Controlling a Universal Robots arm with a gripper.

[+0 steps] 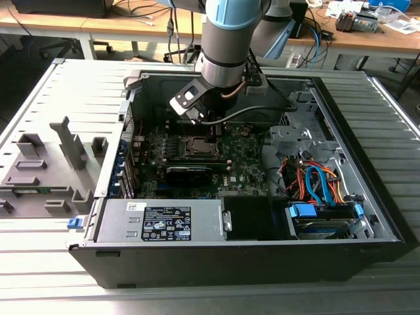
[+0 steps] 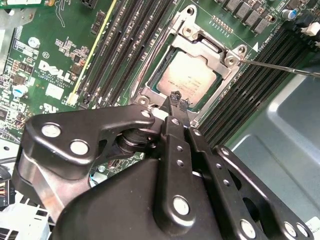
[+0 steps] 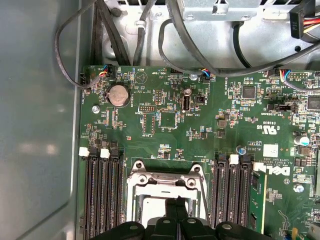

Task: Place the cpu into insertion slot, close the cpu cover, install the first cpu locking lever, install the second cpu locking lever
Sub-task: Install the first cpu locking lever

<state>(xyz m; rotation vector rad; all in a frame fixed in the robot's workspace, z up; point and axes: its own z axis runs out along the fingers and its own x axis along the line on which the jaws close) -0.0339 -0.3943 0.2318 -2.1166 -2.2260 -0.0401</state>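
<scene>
The cpu (image 2: pixel 192 79), a flat square chip with a silvery top, lies in the insertion slot (image 2: pixel 161 75) on the green board. The silvery cpu cover (image 2: pixel 202 44) lies down around it, and the chip shows through its window. My gripper (image 2: pixel 178 100) is shut, its two black fingertips pressed together at the near edge of the cover, with nothing seen between them. A thin metal locking lever (image 2: pixel 280 67) sticks out from the slot's corner across the memory slots. In the first wrist view the cover (image 3: pixel 165 181) sits just past the fingers (image 3: pixel 176 220). In the exterior view the gripper (image 1: pixel 209 128) hangs over the slot (image 1: pixel 197 146).
Rows of black memory slots (image 2: pixel 127 45) flank the slot on both sides. A long black block (image 1: pixel 189 172) lies across the board in front of the slot. Loose cables (image 3: pixel 165 45) hang over the far board edge. The open case's walls (image 1: pixel 367 197) enclose everything.
</scene>
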